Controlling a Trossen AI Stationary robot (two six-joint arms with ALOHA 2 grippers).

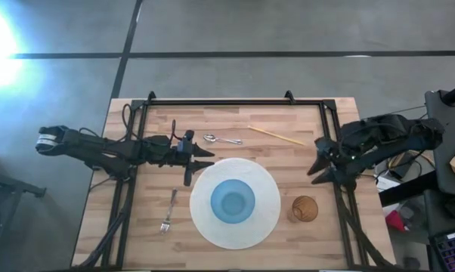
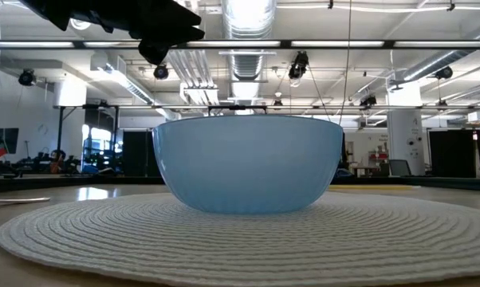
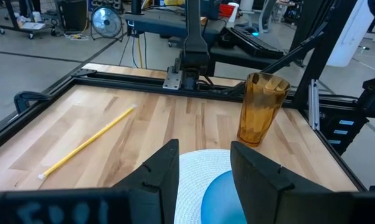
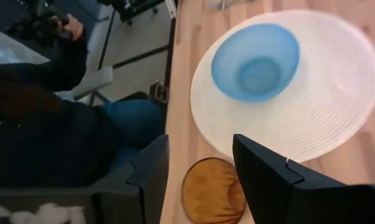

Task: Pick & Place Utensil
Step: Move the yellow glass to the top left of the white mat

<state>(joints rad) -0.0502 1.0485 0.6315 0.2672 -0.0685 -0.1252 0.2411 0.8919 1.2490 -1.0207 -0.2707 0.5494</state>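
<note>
A blue bowl stands on a round white woven mat in the middle of the wooden table. A fork lies flat to the left of the mat. A spoon and a thin yellow stick lie beyond the mat's far side. My left gripper hovers open above the mat's far left edge, with nothing between its fingers. My right gripper is raised at the table's right side, open and empty, tilted down toward the bowl and an amber cup.
The amber cup stands upright just right of the mat. A black frame runs along the table's far and side edges. A seated person is next to the table's near edge. Bare wood lies at the far left.
</note>
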